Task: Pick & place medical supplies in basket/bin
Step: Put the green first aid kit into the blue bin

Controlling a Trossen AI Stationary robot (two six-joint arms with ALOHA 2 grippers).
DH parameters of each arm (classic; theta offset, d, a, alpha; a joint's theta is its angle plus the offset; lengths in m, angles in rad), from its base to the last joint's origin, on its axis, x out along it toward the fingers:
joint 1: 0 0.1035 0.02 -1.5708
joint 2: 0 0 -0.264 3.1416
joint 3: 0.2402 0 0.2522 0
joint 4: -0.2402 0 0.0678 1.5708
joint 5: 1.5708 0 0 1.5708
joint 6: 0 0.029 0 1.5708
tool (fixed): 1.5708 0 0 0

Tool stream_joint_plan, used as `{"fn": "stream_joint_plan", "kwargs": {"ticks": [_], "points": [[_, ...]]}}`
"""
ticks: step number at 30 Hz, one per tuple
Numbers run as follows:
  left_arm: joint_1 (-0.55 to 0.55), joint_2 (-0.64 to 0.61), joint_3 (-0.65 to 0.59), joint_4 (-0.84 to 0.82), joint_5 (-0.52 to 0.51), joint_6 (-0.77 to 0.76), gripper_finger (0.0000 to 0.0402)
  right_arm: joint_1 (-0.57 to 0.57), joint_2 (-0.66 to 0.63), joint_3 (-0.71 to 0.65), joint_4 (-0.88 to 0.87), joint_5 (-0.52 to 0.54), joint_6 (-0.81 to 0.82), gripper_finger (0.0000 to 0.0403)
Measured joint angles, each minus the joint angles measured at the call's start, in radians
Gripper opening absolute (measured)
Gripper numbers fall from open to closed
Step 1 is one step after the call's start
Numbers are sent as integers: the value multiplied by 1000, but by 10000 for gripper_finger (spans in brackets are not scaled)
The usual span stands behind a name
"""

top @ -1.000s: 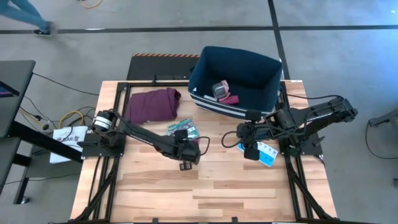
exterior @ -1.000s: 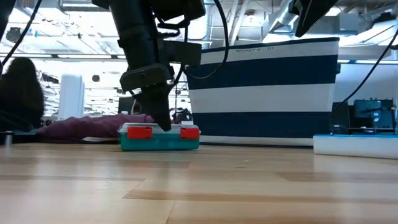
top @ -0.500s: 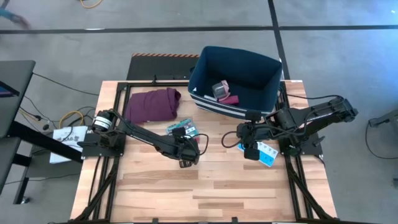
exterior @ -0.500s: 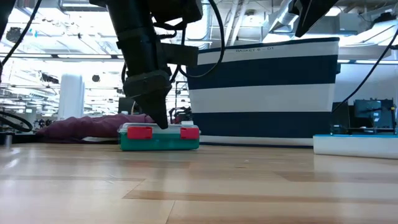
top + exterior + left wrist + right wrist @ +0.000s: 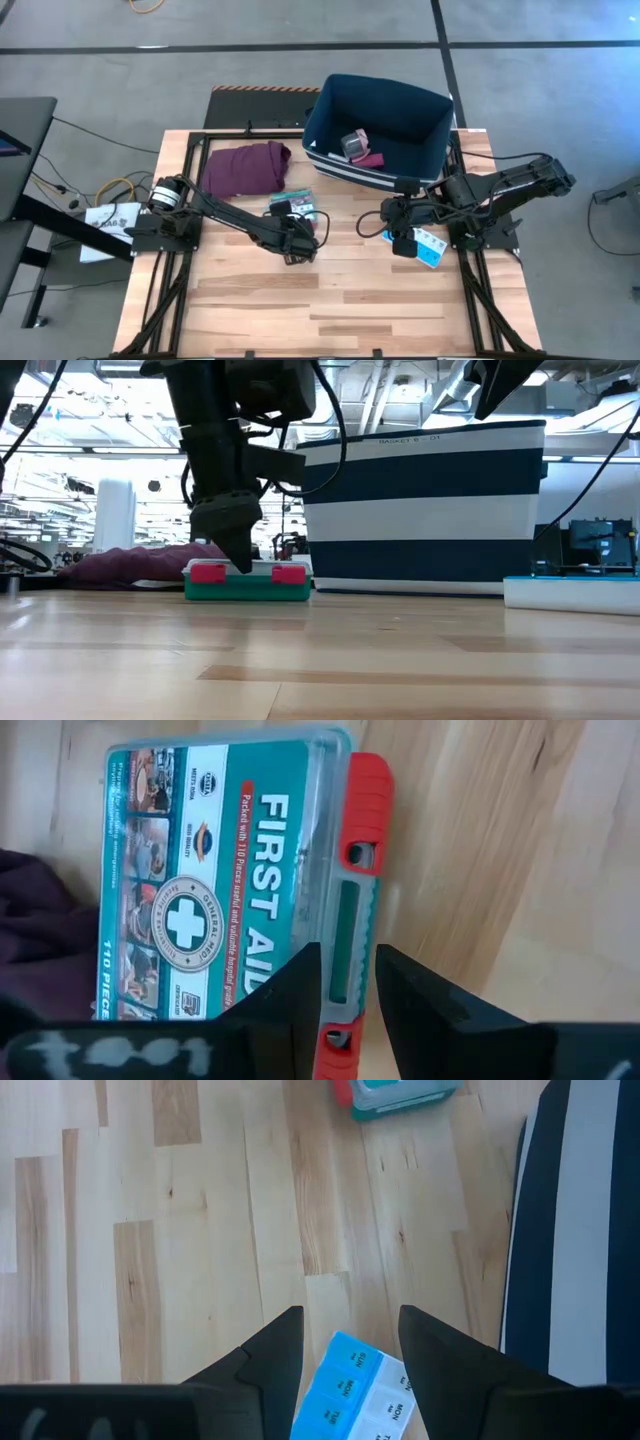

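1. Wooden tabletop is seen; striped navy bin stands at its far edge.
2. Left gripper is parted narrowly over the first-aid box handle edge, nothing held.
3. Right gripper is held open above the pill organizer.
4. Risk judged: the box may be pushed along, not gripped.

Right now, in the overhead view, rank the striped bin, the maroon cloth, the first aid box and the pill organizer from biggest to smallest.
1. Navy striped bin, clearly largest.
2. Maroon cloth.
3. Teal first aid box and blue-white pill organizer: they look close in size, and each is partly hidden under a gripper, so I won't rank them.
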Motion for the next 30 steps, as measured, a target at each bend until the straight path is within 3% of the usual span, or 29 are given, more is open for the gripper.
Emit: {"fn": "stream_joint_plan", "kwargs": {"ticks": [7,17,30], "points": [[19,0,0,-100,21,81,86,0,0,0,0,0,0,159],[33,0,0,-104,55,266,86,0,0,0,0,0,-25,159],[28,2,96,-173,37,224,86,0,0,0,0,0,-26,159]]}}
